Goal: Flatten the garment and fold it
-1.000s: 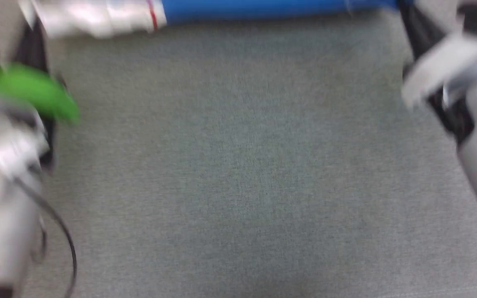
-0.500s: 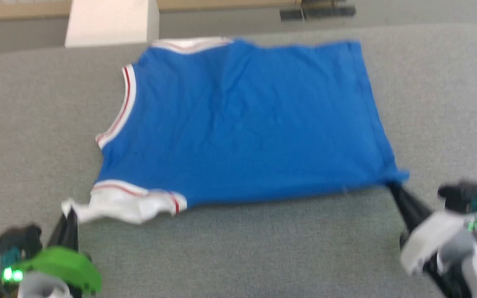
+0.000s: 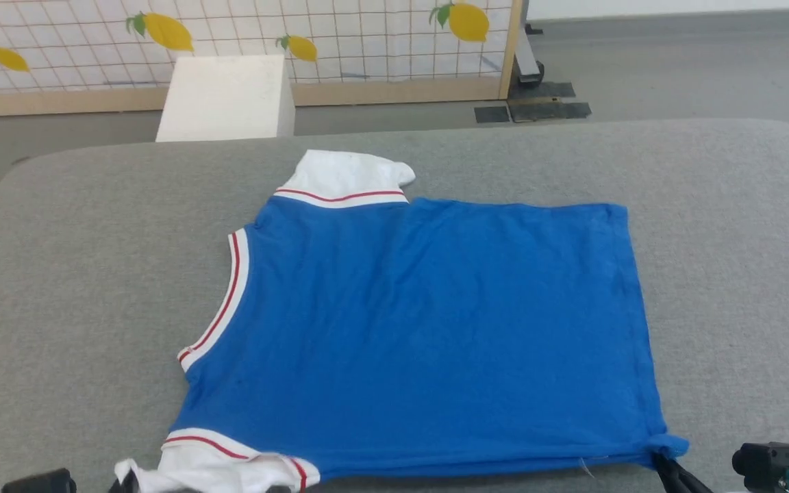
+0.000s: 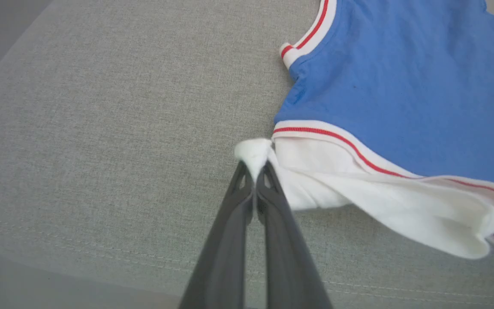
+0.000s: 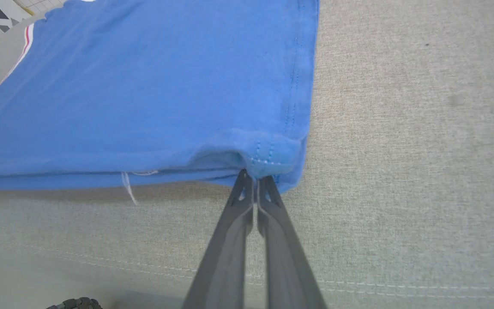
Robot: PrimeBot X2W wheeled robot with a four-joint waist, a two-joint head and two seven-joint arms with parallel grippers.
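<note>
Head view: the garment (image 3: 429, 329) is lying spread mid-frame on the grey worktop (image 3: 93, 239). Left wrist view: the left hand (image 4: 254, 169) is pinching its white sleeve tip (image 4: 253, 150). Right wrist view: the right hand (image 5: 255, 176) is clamping the hem corner (image 5: 272, 159). Soft, light jersey, probably sagging unless corner-held.
</note>
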